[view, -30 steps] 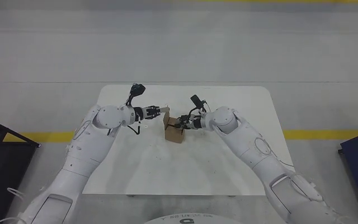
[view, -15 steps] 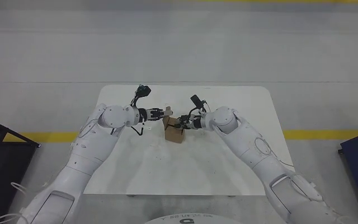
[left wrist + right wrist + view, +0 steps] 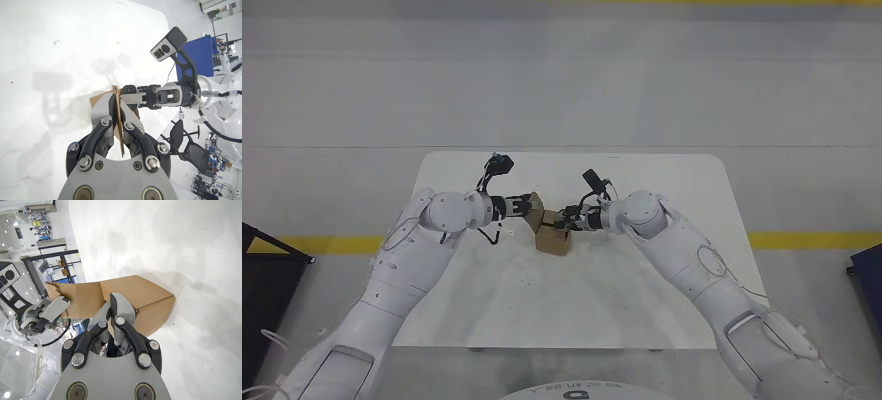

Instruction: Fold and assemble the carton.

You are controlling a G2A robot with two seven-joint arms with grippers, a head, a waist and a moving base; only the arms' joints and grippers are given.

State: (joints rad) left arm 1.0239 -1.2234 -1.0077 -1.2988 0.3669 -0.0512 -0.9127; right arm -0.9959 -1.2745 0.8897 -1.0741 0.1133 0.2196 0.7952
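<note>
A small brown carton (image 3: 555, 238) stands near the middle of the white table (image 3: 642, 300). One long flap (image 3: 81, 298) sticks out sideways from its top. My left gripper (image 3: 531, 205) is shut on the end of this flap, whose cardboard runs edge-on between its fingers (image 3: 111, 106). From the other side, my right gripper (image 3: 564, 220) is shut on the carton's upper wall edge, its pads (image 3: 113, 306) pinching the cardboard at the corner. The two grippers face each other over the carton, a few centimetres apart. The carton's inside is hidden.
Bare white tabletop lies all round the carton. The table's far edge (image 3: 572, 153) is well away from both arms. A yellow floor line (image 3: 812, 240) runs beyond the table's sides.
My left gripper, now shut on the flap, has shifted slightly nearer and lower, turning the flap with it. The right gripper and the carton body have stayed in place.
</note>
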